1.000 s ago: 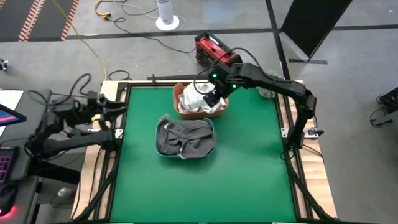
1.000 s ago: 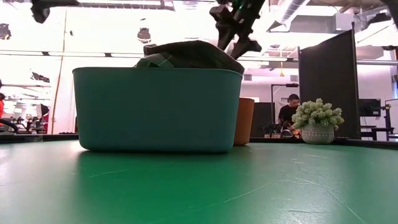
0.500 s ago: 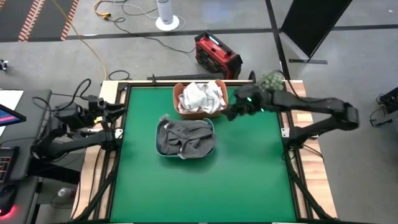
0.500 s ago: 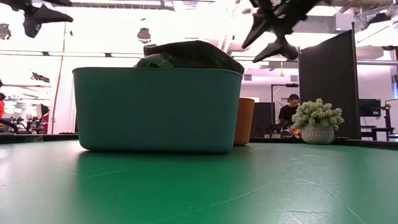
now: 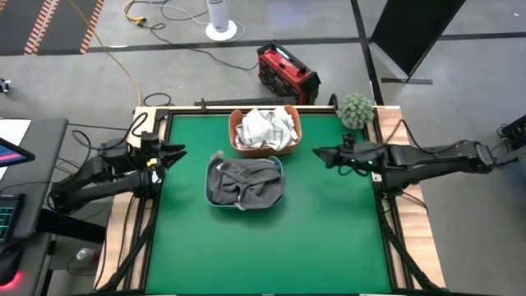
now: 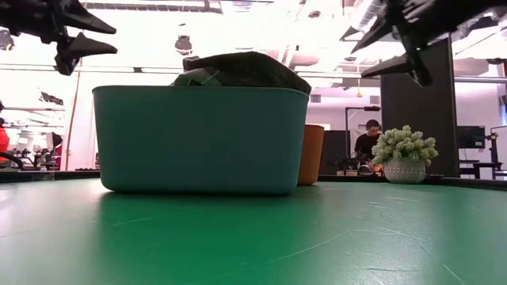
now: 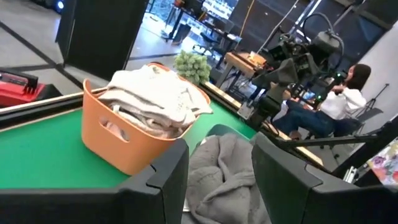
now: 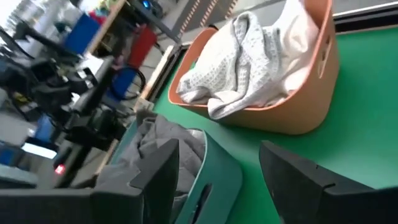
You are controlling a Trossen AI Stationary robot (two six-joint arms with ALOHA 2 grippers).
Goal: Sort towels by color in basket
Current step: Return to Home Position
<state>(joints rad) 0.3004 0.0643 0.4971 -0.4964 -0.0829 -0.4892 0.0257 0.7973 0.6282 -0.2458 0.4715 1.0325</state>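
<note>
Right gripper [image 5: 322, 154] is held raised and empty, jaws apart, touching nothing. Just ahead, white towels [image 5: 265, 125] are heaped in the orange bin [image 5: 265, 154]; beside it, grey towels [image 5: 244, 181] fill the teal bin [image 6: 198, 142]. Beyond both, left gripper [image 5: 177, 152] is parked, likewise spread; sorting is judged complete

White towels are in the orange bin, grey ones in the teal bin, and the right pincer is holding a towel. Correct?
No: the right pincer is open and empty, per the right wrist view. White towels in the orange bin, grey towels in the teal bin: correct.
</note>
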